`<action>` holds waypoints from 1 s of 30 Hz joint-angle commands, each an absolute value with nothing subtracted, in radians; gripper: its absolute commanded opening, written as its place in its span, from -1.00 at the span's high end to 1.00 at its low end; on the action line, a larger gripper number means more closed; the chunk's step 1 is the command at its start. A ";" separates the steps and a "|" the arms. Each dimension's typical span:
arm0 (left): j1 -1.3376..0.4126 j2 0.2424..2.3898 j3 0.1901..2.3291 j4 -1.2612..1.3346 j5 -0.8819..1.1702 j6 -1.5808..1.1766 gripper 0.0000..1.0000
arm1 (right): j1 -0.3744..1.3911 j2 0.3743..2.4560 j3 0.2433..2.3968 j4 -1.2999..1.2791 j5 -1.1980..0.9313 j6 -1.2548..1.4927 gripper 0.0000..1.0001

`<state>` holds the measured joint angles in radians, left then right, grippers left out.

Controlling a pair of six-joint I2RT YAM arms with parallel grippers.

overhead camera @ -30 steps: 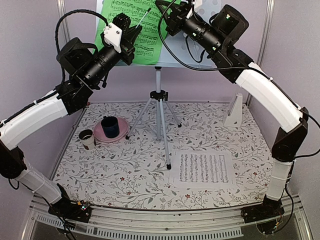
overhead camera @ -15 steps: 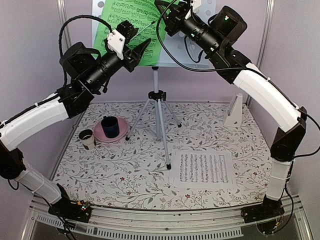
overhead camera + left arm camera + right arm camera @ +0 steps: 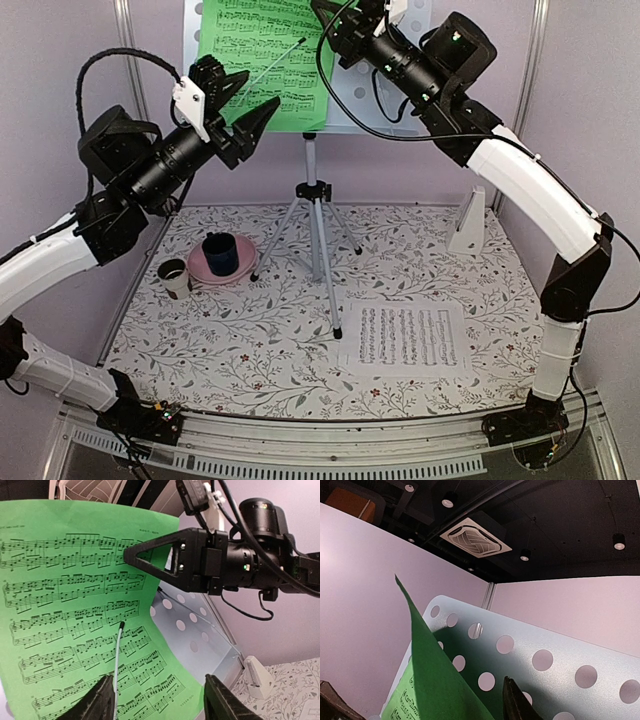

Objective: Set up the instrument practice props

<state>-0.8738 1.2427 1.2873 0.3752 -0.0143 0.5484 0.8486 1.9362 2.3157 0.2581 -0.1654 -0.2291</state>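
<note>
Where the overhead camera looks: green sheet of music [image 3: 255, 55] leans on the hole-punched desk of the pale grey tripod music stand [image 3: 317, 190]; left gripper [image 3: 250, 95] just before it, jaws open, empty; right gripper [image 3: 325, 15] at its upper right edge; white sheet of music [image 3: 405, 337] lies flat on the patterned bench [image 3: 200, 350], long axis left-right, nearer the right arm, well below both jaws.
Where the left wrist looks: green sheet ahead of the parted jaws, untouched.
Where the right wrist looks: green edge beside one jaw; held or not, cannot tell.

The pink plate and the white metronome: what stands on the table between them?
The music stand stands there on its three legs, touching neither the pink plate nor the metronome. The top view shows it.
</note>
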 commanded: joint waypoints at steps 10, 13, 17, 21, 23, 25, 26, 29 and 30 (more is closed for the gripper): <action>-0.820 1.087 1.298 0.271 -0.305 0.322 -0.23 | 0.826 1.937 2.330 0.306 -0.134 -0.209 0.09; -0.781 1.131 1.383 0.198 -0.341 0.295 -0.34 | 0.823 1.936 2.340 0.308 -0.110 -0.210 -0.01; -0.744 1.207 1.499 0.107 -0.367 0.255 -0.75 | 0.812 1.931 2.335 0.306 -0.101 -0.207 -0.03; -0.706 1.261 1.588 0.061 -0.362 0.219 -0.84 | 0.799 1.938 2.335 0.315 -0.107 -0.197 -0.01; -0.683 1.286 1.629 0.038 -0.355 0.203 -0.84 | 0.795 1.944 2.335 0.321 -0.106 -0.192 -0.01; -0.659 1.310 1.663 0.021 -0.330 0.191 -0.83 | 0.791 1.951 2.338 0.326 -0.107 -0.193 -0.01; -0.649 1.323 1.681 0.012 -0.321 0.187 -0.83 | 0.790 1.955 2.338 0.328 -0.109 -0.191 -0.01; -0.618 1.360 1.724 -0.002 -0.297 0.174 -0.79 | 0.787 1.961 2.339 0.332 -0.113 -0.191 -0.02; -0.608 1.373 1.736 -0.002 -0.278 0.166 -0.73 | 0.787 1.964 2.341 0.333 -0.113 -0.191 -0.03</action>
<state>-0.6498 1.3369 1.6814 0.0368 -0.3248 0.2039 0.7940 1.9388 2.3161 0.3012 -0.1242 -0.2031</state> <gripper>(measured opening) 0.901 0.508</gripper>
